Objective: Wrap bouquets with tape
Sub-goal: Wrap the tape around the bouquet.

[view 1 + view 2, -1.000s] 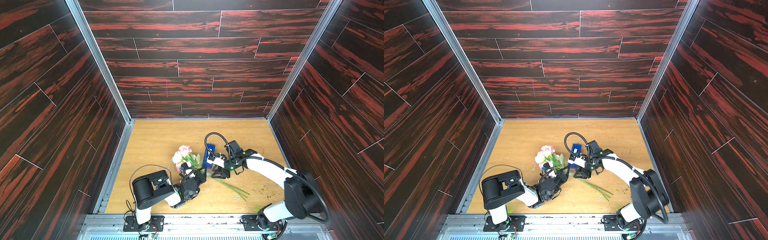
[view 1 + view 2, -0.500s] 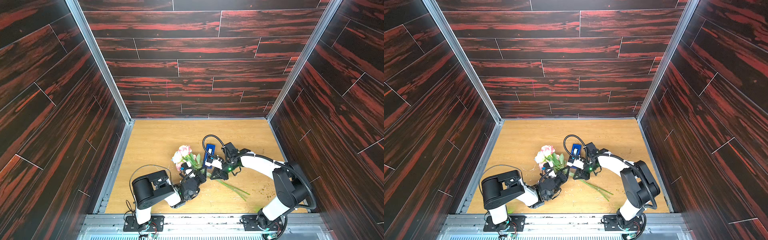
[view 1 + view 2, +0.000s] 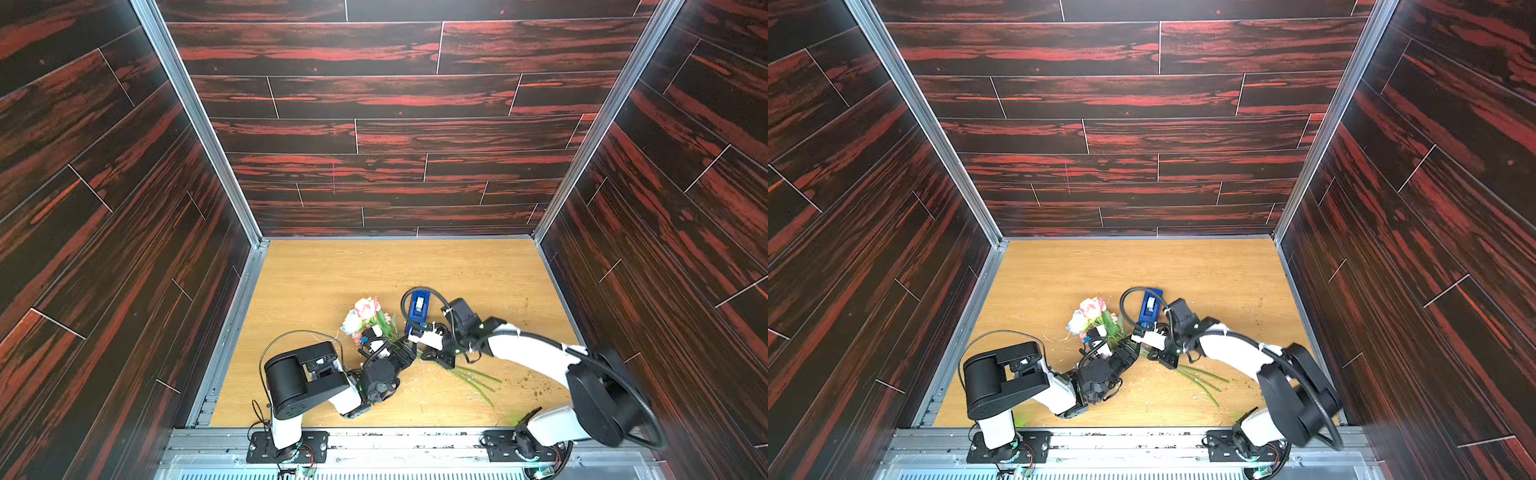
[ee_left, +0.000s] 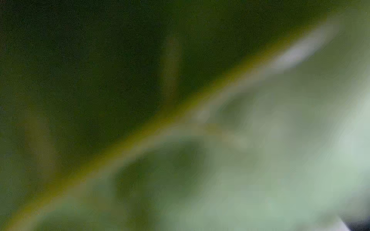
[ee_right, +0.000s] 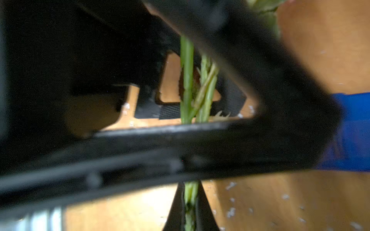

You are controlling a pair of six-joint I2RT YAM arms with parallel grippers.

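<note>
**Right claw pinches the stems while the left claw loosens**

Your left arm lies low and folded over the worktop (image 3: 332, 274). Its forearm reaches toward the middle and puts the left claw (image 3: 405, 351) at the bouquet (image 3: 365, 311), just below the leaves. In the right wrist view that claw's pads (image 5: 170, 112) stand apart on either side of the stems (image 5: 188, 80) and do not squeeze them. The left wrist view is only green blur.

The flower heads point toward the back wall, and the tape dispenser (image 3: 417, 309) stands just beside them.

Your right arm bends near its base, and its forearm slopes in to the right claw (image 3: 438, 360). That claw is closed tight on the bouquet's stems, just beside the left claw, and the cut ends trail free on the worktop.

A second ago the left claw was clamped and now it is parted. The right claw was half open and now it is pinched shut. The bouquet has shifted slightly, and the dispenser lies where it was.
</note>
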